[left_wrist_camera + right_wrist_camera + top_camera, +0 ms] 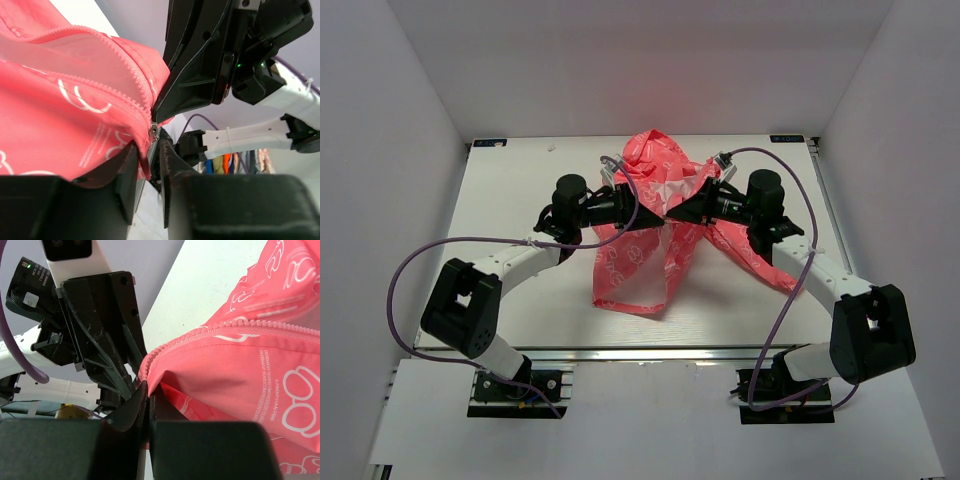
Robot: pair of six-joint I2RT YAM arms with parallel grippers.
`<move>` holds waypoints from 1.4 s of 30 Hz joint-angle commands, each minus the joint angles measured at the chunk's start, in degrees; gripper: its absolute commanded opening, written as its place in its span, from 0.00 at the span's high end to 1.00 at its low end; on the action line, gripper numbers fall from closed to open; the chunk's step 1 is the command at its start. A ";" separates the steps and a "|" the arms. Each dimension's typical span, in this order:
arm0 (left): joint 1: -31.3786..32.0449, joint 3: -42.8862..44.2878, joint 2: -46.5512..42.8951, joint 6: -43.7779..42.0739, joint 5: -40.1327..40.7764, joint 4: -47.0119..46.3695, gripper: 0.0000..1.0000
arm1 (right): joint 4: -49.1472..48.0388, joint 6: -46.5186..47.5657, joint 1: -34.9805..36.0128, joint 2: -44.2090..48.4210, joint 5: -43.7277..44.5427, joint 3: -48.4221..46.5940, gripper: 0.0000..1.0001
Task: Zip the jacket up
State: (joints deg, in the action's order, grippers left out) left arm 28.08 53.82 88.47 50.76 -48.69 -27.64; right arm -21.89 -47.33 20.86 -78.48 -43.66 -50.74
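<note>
The coral-pink jacket [645, 260] with white print hangs bunched in the middle of the table, lifted where my two grippers meet. My left gripper [655, 213] reaches in from the left. In the left wrist view its fingers [148, 150] stand a little apart, a strip of jacket [65, 100] edge hangs in the gap, and the metal zipper slider [154, 131] sits just above the fingertips. My right gripper [677, 213] comes from the right. In the right wrist view it [148, 387] is shut on a fold of jacket [240, 370] just below the zipper teeth [225, 330].
The white table [520, 300] is boxed in by white walls on three sides. A metal rail [650, 355] runs along its near edge. Purple cables [420, 260] loop off both arms. The two grippers' black bodies [210, 60] are almost touching.
</note>
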 commanded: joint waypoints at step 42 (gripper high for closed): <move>1.10 -0.12 0.04 1.18 2.46 0.75 1.00 | 22.14 15.42 0.23 11.49 11.04 -1.64 0.11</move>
State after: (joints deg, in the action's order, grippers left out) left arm 28.99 53.95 88.84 50.19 -45.47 -23.59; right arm -5.32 -35.92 21.39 -69.95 -36.71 -52.40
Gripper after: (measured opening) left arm 0.022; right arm 0.893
